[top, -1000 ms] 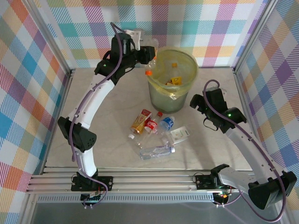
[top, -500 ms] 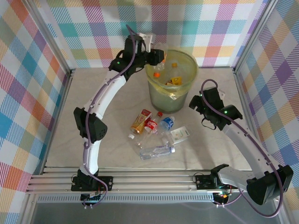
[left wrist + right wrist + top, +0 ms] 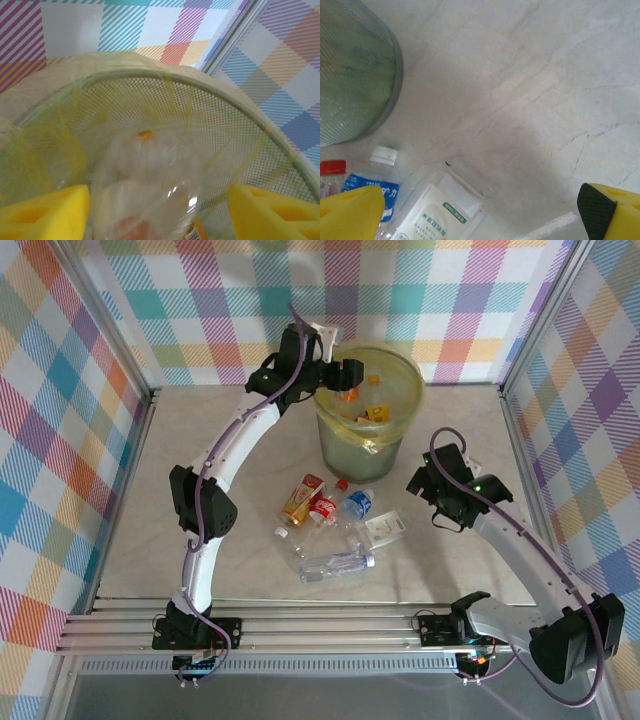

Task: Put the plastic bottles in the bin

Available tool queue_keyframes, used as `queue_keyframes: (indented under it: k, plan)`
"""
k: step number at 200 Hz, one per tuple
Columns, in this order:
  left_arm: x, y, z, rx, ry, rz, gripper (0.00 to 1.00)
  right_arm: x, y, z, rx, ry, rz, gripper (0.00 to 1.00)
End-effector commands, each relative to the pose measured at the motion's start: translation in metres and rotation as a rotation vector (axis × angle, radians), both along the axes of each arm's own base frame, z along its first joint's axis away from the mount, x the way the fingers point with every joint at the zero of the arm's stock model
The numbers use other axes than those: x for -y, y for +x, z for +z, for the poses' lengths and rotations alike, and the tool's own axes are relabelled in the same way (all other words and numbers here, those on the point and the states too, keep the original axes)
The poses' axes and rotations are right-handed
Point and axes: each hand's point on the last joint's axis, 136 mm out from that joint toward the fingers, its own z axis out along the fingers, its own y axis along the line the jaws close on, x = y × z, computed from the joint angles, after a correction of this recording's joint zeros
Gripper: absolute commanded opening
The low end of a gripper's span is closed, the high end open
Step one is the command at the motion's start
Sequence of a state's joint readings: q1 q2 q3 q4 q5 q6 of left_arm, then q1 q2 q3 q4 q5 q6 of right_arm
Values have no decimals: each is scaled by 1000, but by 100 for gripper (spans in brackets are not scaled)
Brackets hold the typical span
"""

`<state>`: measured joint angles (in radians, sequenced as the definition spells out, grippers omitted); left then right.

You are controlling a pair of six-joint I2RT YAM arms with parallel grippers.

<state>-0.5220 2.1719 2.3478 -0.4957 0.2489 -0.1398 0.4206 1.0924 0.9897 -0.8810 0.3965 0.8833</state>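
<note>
left gripper (image 3: 347, 374) hangs over the bin (image 3: 372, 445) rim, fingers parted wider than the clear bottle (image 3: 150, 185) between them. right gripper (image 3: 480, 205) wide open, empty, above the table (image 3: 250, 440). about six bottles (image 3: 322, 508) clustered just beside the bin; the clear ones blur together. bin contents uncountable.

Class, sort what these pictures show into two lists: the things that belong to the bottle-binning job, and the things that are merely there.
Belongs to the job:
- bin
- clear bottle over the bin, between the open fingers of the left gripper
- loose bottles lying in a cluster
- right gripper, open

Merely there:
- table
- checked walls
- metal rail
</note>
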Motion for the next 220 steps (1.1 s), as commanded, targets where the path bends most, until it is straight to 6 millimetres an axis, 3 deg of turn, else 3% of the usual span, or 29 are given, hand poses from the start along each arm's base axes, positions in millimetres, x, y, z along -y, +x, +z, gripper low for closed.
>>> queue_keyframes:
  k: [1,18,82,130,143,146,181,220]
  plan:
    - [1,-5,28,63,-17,-4,80,-8,-11,-8,-27,75,-5,100]
    - [-2,-7,35,77,-14,2,86,-11,-15,-15,-47,98,-3,100]
    - [-12,-28,68,131,-32,7,95,-30,-26,-46,-127,209,6,100]
    - [-35,-63,104,234,-67,56,99,-44,-34,-61,-149,274,1,100]
    - [-46,-76,105,247,-71,74,100,-49,-36,-63,-153,279,3,100]
    - [-48,-79,115,279,-93,80,100,-50,-37,-64,-153,281,4,100]
    - [-86,-116,113,327,-132,160,100,-73,-42,-74,-164,313,26,100]
    - [-125,-148,74,307,-135,265,100,-94,-43,-82,-175,334,40,100]
